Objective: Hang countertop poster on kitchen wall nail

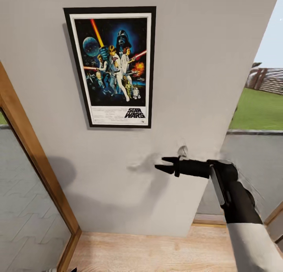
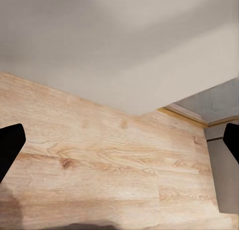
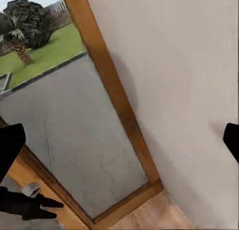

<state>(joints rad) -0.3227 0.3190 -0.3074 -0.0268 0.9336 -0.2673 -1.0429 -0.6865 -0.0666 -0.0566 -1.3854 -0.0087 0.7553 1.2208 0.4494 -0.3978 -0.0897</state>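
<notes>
Pale grey wall [image 1: 188,67] is taking up most of the head view, and the poster [image 1: 112,65] is hanging flat on it in the upper left of the frame, upright, with bare wall showing all round its black frame. Below it the wall is meeting a light wooden floor [image 1: 157,252] along the bottom edge. A wooden door frame [image 1: 35,162] is slanting down the left side, and at the right the wall is ending at a corner, with grass and a paved strip beyond.

In the lower right of the head view the right gripper [image 1: 164,164] is reaching leftward, well below the poster and apart from it, its two black fingers wide apart and holding nothing; a small pale part of the gripper sticks up just behind the fingers, too blurred to name.

From the right wrist view the same wooden frame is crossing the picture, with paving, lawn and a dark tree outside, the last of which the head view is not showing. From the left wrist view the floorboards are meeting the wall base, and the left gripper [image 2: 119,145] is showing its fingertips [image 2: 10,142] at opposite edges, wide apart and empty.
</notes>
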